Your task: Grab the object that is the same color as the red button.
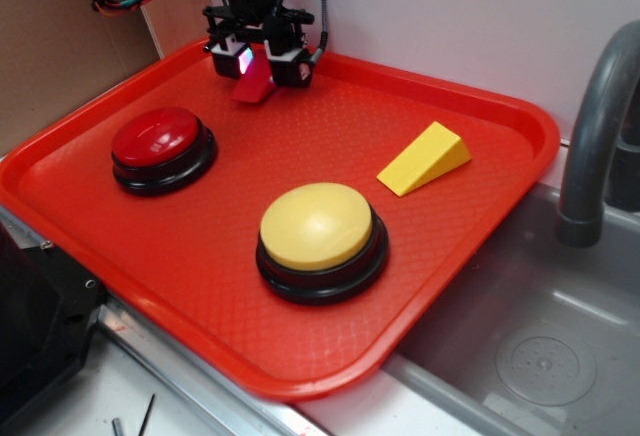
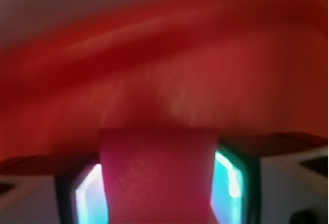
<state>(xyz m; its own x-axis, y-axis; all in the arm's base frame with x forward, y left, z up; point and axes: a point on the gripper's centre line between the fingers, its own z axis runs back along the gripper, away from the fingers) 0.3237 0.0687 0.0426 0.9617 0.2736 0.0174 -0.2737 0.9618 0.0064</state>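
The small red wedge block (image 1: 254,83) sits between my gripper's (image 1: 258,64) two fingers at the far left corner of the big red tray (image 1: 200,246). The jaws are shut on it. Whether it rests on the tray floor or hangs just above it I cannot tell. In the wrist view the red wedge (image 2: 157,175) fills the gap between the two glowing finger pads (image 2: 229,183), touching both. The red button (image 1: 158,145), a glossy red dome on a black base, stands on the tray's left side, well in front of the gripper.
A yellow-domed button (image 1: 318,237) stands mid-tray near the front. A yellow wedge (image 1: 424,159) lies at the right of the tray. A grey tap (image 1: 597,121) and a metal sink (image 1: 540,356) are to the right. A wall stands close behind the gripper.
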